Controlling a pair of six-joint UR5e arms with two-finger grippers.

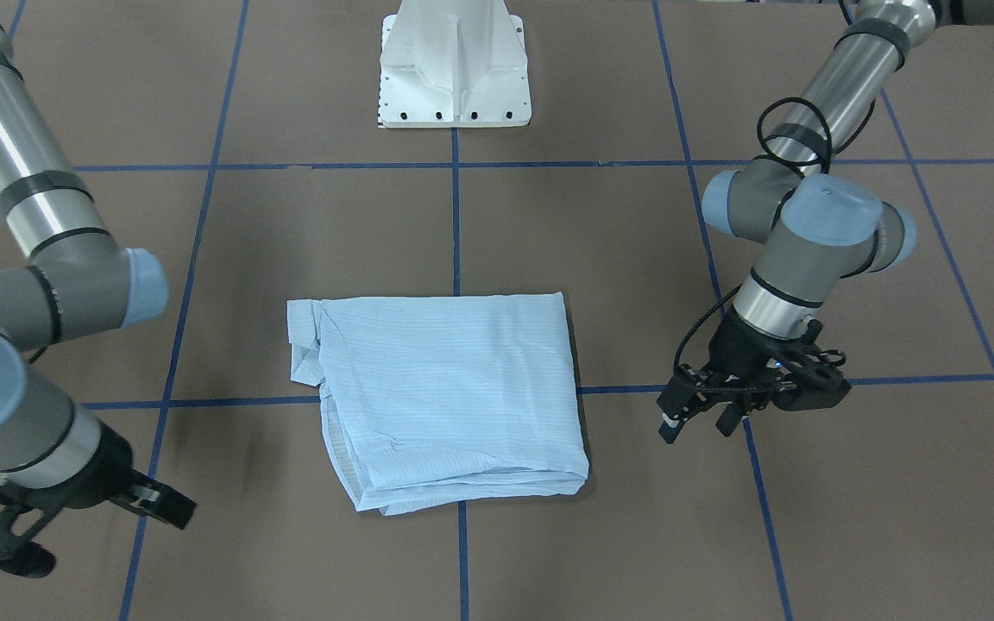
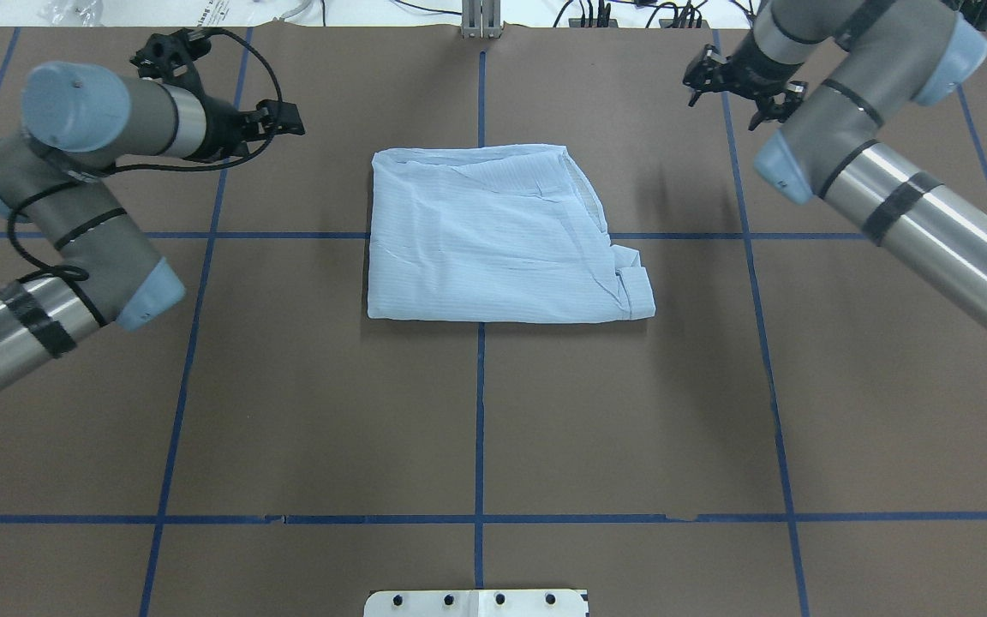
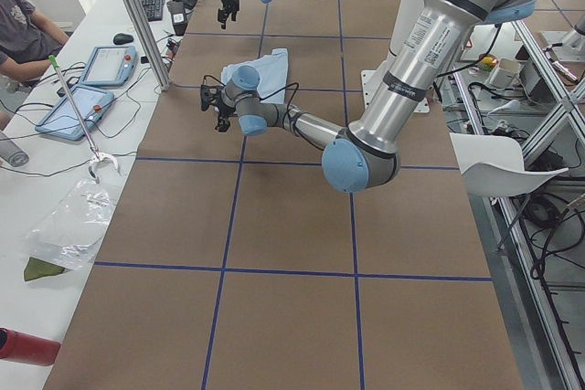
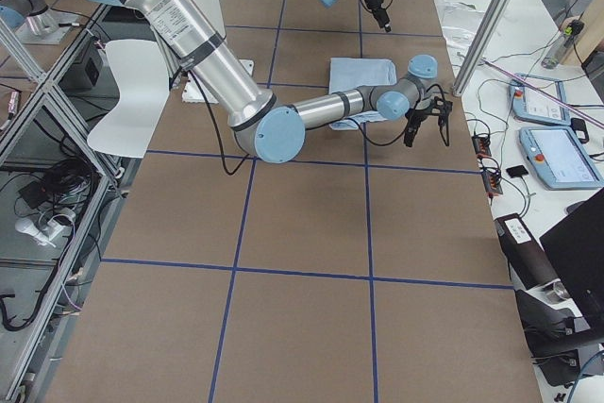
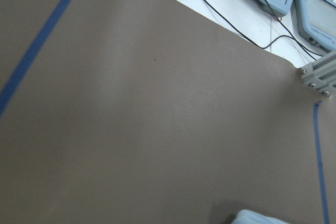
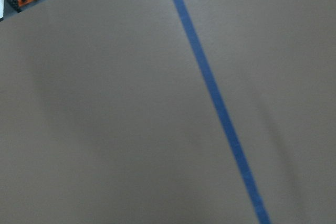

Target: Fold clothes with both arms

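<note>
The light-blue striped shirt (image 1: 445, 397) lies folded into a flat rectangle at the table's middle; it also shows in the overhead view (image 2: 502, 240), and one corner shows in the left wrist view (image 5: 262, 217). My left gripper (image 1: 702, 424) hovers open and empty just off the shirt's side, apart from it, and also shows in the overhead view (image 2: 286, 118). My right gripper (image 1: 171, 507) is off the opposite side, further from the shirt, near the table's far edge (image 2: 699, 77). It looks open and empty. The right wrist view shows mostly bare table.
The white pedestal base (image 1: 454, 65) stands on the robot's side of the shirt. Blue tape lines (image 2: 481, 411) cross the brown table. Tablets, cables and an aluminium post (image 3: 137, 20) line the operators' edge, where a person (image 3: 23, 20) sits.
</note>
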